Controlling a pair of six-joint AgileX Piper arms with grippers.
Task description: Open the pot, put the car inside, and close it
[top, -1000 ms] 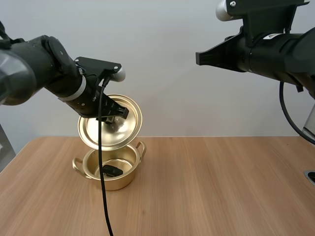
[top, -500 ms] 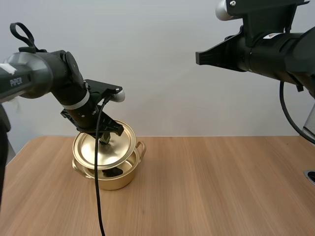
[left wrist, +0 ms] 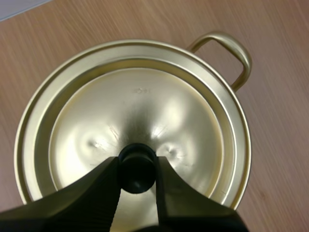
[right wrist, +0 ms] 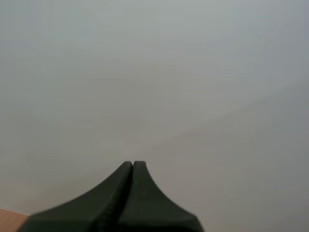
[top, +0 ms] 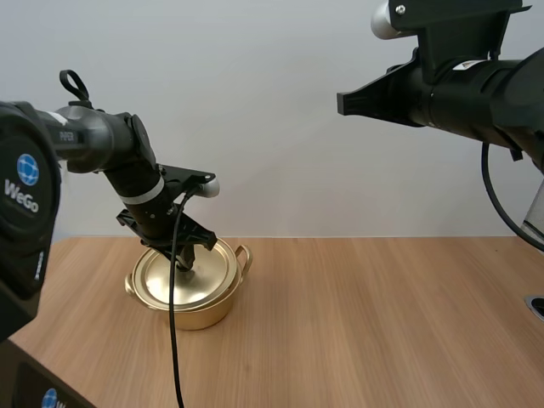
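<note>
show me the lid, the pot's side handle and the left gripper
lid [left wrist: 145, 106], left wrist view, on its domed top
pot's side handle [left wrist: 245, 58], left wrist view, on the loop's outer bend
left gripper [left wrist: 137, 164], left wrist view, midway between its fingertips

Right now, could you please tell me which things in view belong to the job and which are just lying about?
Job: pot; lid, on the pot; left gripper, shut on the lid.
Idle: right gripper, shut, raised high; table, under the pot.
</note>
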